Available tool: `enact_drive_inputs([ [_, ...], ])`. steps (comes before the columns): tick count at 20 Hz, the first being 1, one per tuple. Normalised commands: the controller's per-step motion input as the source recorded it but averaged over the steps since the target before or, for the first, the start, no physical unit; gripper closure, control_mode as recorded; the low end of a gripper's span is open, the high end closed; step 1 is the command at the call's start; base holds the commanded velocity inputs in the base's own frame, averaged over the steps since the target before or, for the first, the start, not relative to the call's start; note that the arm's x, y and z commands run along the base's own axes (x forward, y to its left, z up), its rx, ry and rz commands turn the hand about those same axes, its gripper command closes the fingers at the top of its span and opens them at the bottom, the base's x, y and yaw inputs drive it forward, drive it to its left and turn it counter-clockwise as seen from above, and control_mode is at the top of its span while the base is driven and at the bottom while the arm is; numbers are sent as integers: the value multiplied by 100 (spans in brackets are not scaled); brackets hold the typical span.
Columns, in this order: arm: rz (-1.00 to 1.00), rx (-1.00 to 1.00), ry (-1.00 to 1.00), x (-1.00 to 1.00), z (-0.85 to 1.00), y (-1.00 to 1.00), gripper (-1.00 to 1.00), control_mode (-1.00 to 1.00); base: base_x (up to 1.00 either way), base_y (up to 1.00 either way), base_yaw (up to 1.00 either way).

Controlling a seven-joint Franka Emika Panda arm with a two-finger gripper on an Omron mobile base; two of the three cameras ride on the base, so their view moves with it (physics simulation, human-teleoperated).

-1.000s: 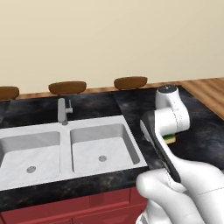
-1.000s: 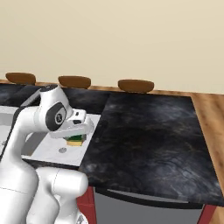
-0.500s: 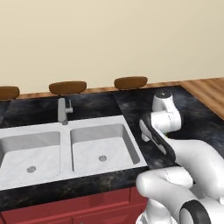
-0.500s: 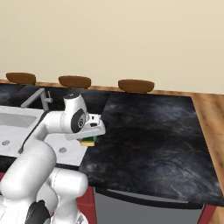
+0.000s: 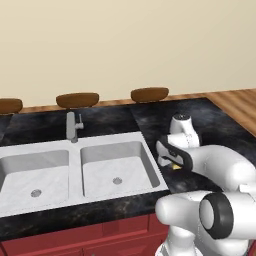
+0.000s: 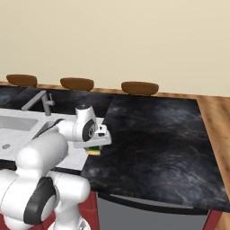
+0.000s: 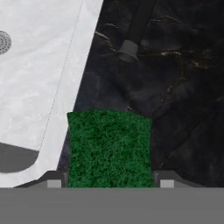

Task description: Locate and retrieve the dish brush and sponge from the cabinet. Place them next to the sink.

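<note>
Right of sink (image 5: 150, 165) we see broad open black counter (image 6: 152, 134), free passage. Faucet (image 5: 73, 126) stands behind basins, blocks that edge. Sponge (image 7: 109, 146) is held above counter just beside sink rim. Three stool tops (image 6: 139, 87) line far edge.

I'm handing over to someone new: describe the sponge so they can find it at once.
Start at the white two-basin sink set in the black counter. Just off its right rim, above the dark stone, the sponge is held between the pincer fingertips. It is a small flat block, rough green on top with a yellow body, the only brightly coloured thing there.
</note>
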Motion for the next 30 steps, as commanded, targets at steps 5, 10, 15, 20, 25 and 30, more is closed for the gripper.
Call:
enact_drive_inputs([
  [5,-1,0,0,28,-35,0,100,-100,0,0,0],
  [10,-1,0,0,13,-37,0,100,-100,0,0,0],
  [15,-2,1,0,3,-27,0,100,-100,0,0,0],
  [20,-3,2,0,0,-23,0,100,-100,0,0,0],
  [25,-3,3,0,0,-23,0,-100,-100,0,0,0],
  [30,0,0,0,0,-3,1,-100,-100,0,0,0],
])
